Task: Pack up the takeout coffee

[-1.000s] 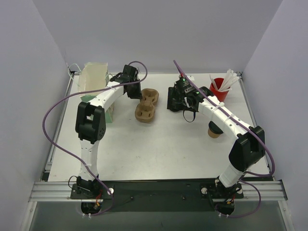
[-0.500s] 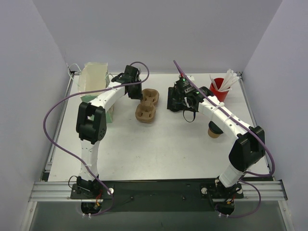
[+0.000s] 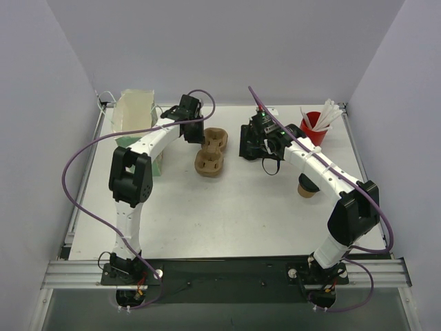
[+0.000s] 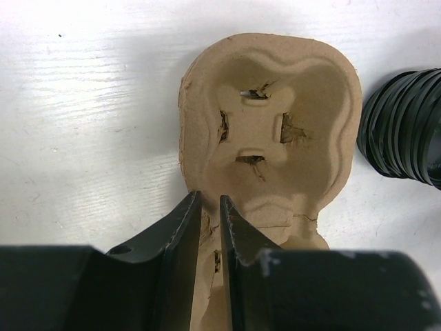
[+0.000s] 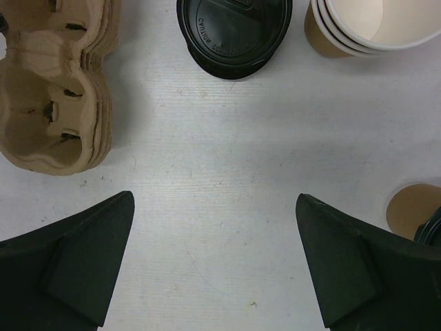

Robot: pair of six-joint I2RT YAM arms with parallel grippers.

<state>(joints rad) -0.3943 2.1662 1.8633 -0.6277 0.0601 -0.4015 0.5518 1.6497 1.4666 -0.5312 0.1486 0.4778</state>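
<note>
The left claw (image 4: pixel 209 201) has its jaws nearly closed, pinching a wall of the top pulp cup carrier (image 4: pixel 269 124); one cup well extends ahead of the fingertips. Hazard: the carriers sit nested in a stack, so a lift may drag several up, or the thin pulp may tear or slip free.

The right claw (image 5: pixel 213 198) is spread fully and empty above the bare desk (image 5: pixel 220 138). The black lid stack (image 5: pixel 234 31) lies ahead. The takeout coffee (image 5: pixel 413 210) stands just outside the finger away from the carrier; a sideways sweep could topple it.
</note>
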